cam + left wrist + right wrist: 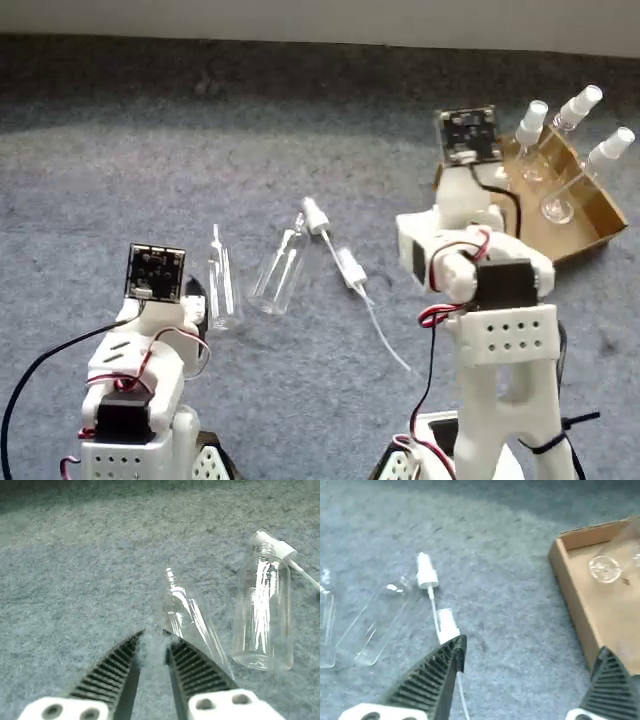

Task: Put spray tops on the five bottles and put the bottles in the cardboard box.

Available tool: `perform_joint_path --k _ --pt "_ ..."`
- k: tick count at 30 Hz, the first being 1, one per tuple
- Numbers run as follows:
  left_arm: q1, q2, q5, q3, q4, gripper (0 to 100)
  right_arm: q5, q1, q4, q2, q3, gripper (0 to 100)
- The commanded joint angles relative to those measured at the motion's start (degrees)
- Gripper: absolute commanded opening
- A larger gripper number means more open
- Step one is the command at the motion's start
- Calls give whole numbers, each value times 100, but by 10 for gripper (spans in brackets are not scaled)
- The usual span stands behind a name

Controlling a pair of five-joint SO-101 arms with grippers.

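Note:
Two clear bottles without tops lie on the grey carpet, one (222, 282) (192, 622) just beside my left gripper (157, 634), the other (280, 270) (262, 617) a little further right. My left gripper is shut with nothing in it, its tips level with the near bottle's side. Two white spray tops with thin tubes lie loose: one (315, 215) (425, 575) at the second bottle's mouth, one (350, 268) (447, 625) beside it. My right gripper (534, 645) stands wide open above the carpet between the tops and the cardboard box (590, 225) (570, 590).
Three bottles with spray tops (560, 150) stand in the cardboard box at the far right. The right arm (490, 290) rises tall beside the box. A bare strip of carpet stretches across the back.

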Motion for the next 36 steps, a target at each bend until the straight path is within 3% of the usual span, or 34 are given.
perform_joint_path --k 1,10,18,28,36 --pt "-233 -48 -18 -356 132 7 -484 -620 -22 400 -154 350" --pt "-259 -48 -35 -303 132 7 -1495 -1402 743 2642 -2281 350" --pt "-259 -48 -35 -295 132 7 -2901 -2009 1270 4734 -4268 350" --pt "-251 -48 -44 13 -105 9 -3596 -2281 1332 6721 -5886 352" --pt "-251 -48 -44 22 -114 8 -3604 -2501 1349 7899 -7108 352"
